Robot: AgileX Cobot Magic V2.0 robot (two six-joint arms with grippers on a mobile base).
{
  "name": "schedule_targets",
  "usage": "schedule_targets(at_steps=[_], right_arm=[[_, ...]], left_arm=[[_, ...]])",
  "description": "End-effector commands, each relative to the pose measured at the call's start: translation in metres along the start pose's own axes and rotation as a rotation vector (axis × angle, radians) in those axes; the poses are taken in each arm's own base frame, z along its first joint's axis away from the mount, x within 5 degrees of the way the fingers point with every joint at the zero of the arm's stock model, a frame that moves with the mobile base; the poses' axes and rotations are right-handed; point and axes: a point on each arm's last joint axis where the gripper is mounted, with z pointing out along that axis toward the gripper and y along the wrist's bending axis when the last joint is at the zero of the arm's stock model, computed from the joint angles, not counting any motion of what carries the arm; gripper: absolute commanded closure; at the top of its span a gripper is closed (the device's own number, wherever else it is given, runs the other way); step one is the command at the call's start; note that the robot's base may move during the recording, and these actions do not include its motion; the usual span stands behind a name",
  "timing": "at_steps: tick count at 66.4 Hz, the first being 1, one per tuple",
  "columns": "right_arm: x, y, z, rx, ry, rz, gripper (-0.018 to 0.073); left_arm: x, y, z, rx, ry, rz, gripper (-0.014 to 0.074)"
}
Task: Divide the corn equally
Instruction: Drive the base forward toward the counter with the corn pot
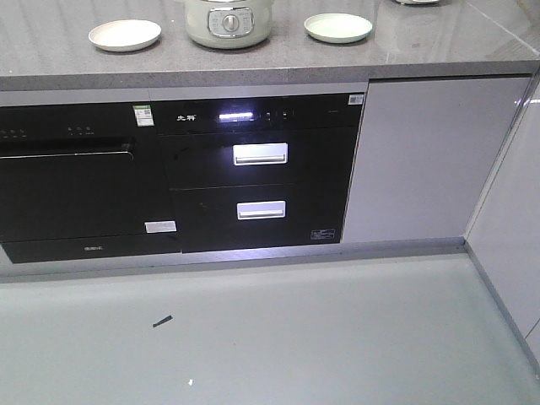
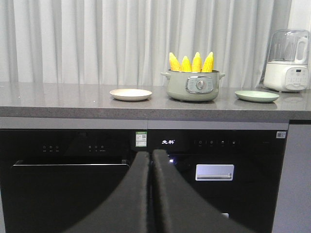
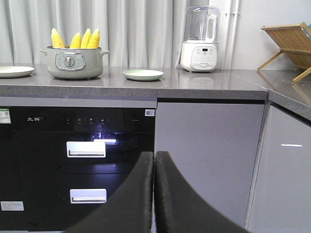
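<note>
Several yellow cobs of corn (image 2: 191,62) stand upright, tips up, in a pale green electric pot (image 2: 192,85) on the grey counter; the same corn (image 3: 76,40) in its pot (image 3: 73,62) shows in the right wrist view. A cream plate (image 2: 130,94) lies left of the pot and a light green plate (image 2: 256,95) right of it. Both plates are bare. My left gripper (image 2: 151,154) is shut and holds nothing, low before the black appliance fronts, far from the counter. My right gripper (image 3: 154,155) is likewise shut and holds nothing. In the front view the corn is cut off by the top edge.
A white blender (image 3: 199,40) stands on the counter right of the green plate, and a wooden rack (image 3: 289,44) sits on the side counter. Under the counter are black built-in appliances (image 1: 261,169) with drawer handles and a grey cabinet door (image 1: 418,152). A small dark scrap (image 1: 162,321) lies on the floor.
</note>
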Motion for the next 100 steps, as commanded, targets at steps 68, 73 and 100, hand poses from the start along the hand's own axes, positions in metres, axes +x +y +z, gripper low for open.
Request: schedule_targets(at_steps=[68,73,100], right_arm=[[-0.0044,-0.0004,-0.0004,0.007,-0.073,-0.013,0.0568],[-0.0044,-0.0004,-0.0004,0.007,-0.073,-0.013,0.0568],[-0.0046,-0.0004,-0.0004,0.007,-0.075,-0.013,0.0568]], left_arm=[[-0.0134,-0.0006,-0.0022,0.004,-0.107,-0.013,0.0603],[-0.0134,-0.0006,-0.0022,0.004,-0.107,-0.013,0.0603],[-0.0134,-0.0006,-0.0022,0.004,-0.107,-0.013,0.0603]])
